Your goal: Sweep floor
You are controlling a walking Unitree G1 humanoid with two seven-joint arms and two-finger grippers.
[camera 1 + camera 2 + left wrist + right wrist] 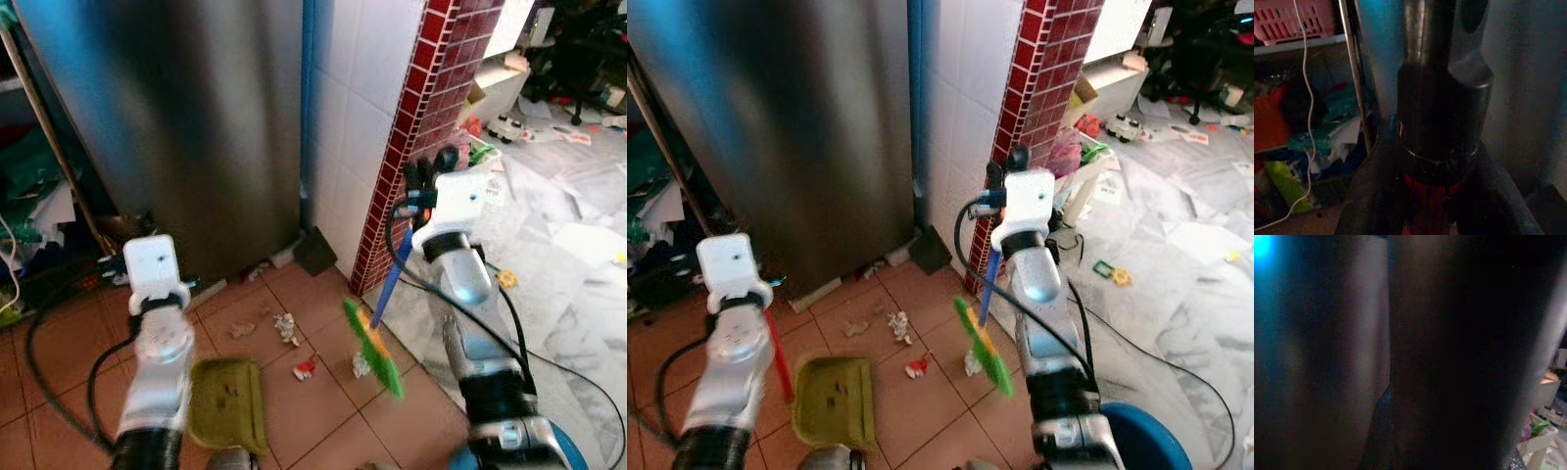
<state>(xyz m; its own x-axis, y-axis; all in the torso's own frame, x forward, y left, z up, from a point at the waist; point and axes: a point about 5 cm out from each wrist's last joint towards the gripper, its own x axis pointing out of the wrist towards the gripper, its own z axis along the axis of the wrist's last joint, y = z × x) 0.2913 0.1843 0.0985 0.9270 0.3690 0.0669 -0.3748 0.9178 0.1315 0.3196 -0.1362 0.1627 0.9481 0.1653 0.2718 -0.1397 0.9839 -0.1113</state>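
Observation:
A green dustpan [227, 401] lies on the brown floor tiles before me, its red handle [779, 357] rising to my left gripper [1432, 196], which is shut on it. My right gripper [426, 178] is raised beside the red-tiled column and shut on the blue broom handle [397, 272]. The green broom head [372, 348] hangs tilted just above the floor, right of the dustpan. Between them lie white paper scraps [286, 326], a red scrap [306, 369] and a brown crumb [241, 330]. The right wrist view is dark and blurred.
A steel fridge [167, 127] stands straight ahead, with a white tiled wall and a red-tiled column [421, 108] to its right. A black object [313, 250] leans at the wall's foot. Cluttered shelves [1298, 122] are left, littered marble floor right, a blue bucket [1146, 436] near my right side.

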